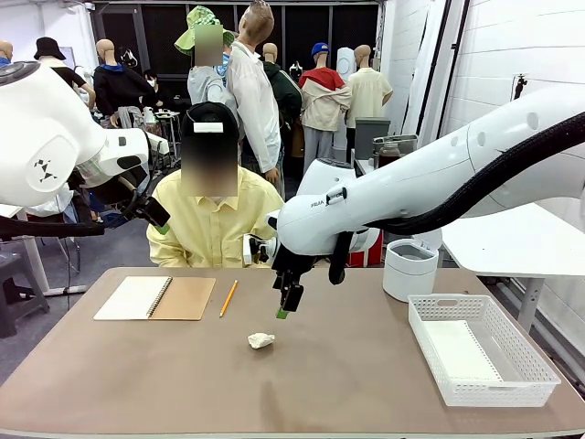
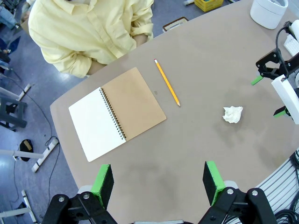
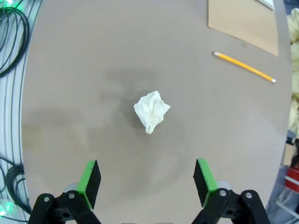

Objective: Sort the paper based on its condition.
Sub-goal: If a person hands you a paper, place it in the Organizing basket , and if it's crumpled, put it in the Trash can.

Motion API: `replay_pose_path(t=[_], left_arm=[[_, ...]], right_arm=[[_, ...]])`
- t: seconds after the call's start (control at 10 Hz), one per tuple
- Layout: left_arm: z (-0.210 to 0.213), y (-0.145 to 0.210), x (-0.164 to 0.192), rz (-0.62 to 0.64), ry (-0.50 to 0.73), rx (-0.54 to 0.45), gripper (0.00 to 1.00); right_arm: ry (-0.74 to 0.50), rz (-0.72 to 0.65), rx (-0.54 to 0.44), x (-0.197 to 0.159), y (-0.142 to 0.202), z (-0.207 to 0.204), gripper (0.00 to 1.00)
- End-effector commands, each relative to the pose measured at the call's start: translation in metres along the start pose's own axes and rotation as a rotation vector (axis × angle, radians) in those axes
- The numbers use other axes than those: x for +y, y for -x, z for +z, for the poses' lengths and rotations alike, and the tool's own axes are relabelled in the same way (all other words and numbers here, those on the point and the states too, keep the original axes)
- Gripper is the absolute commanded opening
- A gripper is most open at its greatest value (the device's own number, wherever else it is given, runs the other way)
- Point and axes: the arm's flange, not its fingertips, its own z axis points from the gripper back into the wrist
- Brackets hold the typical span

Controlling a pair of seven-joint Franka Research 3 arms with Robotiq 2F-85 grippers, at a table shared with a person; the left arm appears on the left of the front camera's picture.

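Observation:
A crumpled ball of white paper (image 1: 260, 340) lies on the brown table, near its middle. My right gripper (image 1: 285, 309) hangs just above and behind it, pointing down. In the right wrist view the paper ball (image 3: 152, 111) sits ahead of the open right gripper (image 3: 147, 182), with nothing between the green pads. My left gripper (image 2: 157, 184) is open and empty, high over the table's left part. From there the paper ball (image 2: 232, 114) shows far to the right, beside the right arm's fingers (image 2: 256, 80).
A spiral notebook (image 1: 155, 297) lies open with a tan cover at the left, a yellow pencil (image 1: 228, 298) beside it. At the right stand a white mesh basket (image 1: 480, 347) and a white round bin (image 1: 409, 269). A person in a yellow shirt (image 1: 215, 224) sits at the far side.

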Motion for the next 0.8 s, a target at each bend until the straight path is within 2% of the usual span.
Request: replay_pose_path(t=[0.0,0.7], left_arm=[[0.001,0.0,0.001,0.001,0.004,0.005,1.0],[0.001,0.0,0.001,0.001,0.004,0.005,1.0]], right_arm=[[-0.004,-0.003,0.007,-0.004,-0.002,-0.011,1.0],[-0.068,0.03,0.041,-0.01,-0.017,-0.083,1.0]])
